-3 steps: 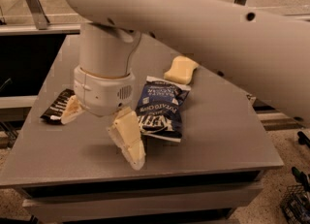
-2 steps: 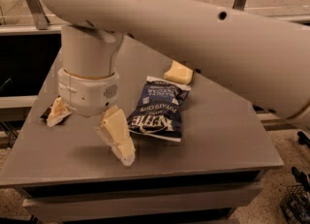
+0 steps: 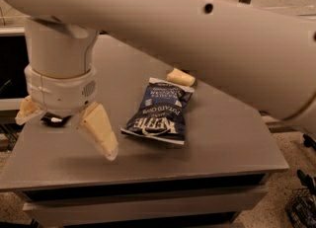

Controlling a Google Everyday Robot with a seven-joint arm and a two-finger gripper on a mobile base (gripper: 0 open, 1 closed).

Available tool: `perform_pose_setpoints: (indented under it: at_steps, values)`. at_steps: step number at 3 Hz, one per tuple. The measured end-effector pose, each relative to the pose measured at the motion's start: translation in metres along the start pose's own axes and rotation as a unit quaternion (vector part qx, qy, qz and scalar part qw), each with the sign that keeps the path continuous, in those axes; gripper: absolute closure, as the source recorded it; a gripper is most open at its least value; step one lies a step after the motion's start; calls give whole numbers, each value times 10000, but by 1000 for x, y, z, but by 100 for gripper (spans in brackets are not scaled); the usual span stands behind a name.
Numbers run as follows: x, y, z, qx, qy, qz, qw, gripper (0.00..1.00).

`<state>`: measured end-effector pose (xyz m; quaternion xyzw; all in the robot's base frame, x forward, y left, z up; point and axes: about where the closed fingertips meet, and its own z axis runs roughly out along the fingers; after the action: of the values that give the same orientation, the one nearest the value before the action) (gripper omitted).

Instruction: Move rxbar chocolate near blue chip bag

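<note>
Cream two-finger gripper [image 3: 64, 134] hangs low at the grey tabletop's [image 3: 222, 143] left side, fingers splayed wide, clasping nothing; small flat black rxbar chocolate wrapper [image 3: 53, 120] lies between them, and I see only a dark sliver under the wrist; crinkly dark blue chip bag [image 3: 158, 112] at its 3 o'clock, apart; pale yellow sponge [image 3: 180, 77] just beside the bag's 1 o'clock corner.

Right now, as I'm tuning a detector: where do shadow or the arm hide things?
Camera view: dim, warm light. The open tool hangs over the table's left side, shading the bar, only a dark sliver between its fingers. The arm blocks the top. The chip bag is evenly lit, lettering readable; the sponge shows too.
</note>
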<state>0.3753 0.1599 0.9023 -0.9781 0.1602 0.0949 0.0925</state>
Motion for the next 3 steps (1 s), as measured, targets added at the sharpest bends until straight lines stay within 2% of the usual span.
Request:
perform_pose_setpoints:
  at_steps: [1,2,3]
  values:
    - [5,-10,-14,839,147,-664,9941,0]
    - [4,-10,-14,828,146,-652,9943,0]
    - [4,-19,-14,626,240,-865,9940,0]
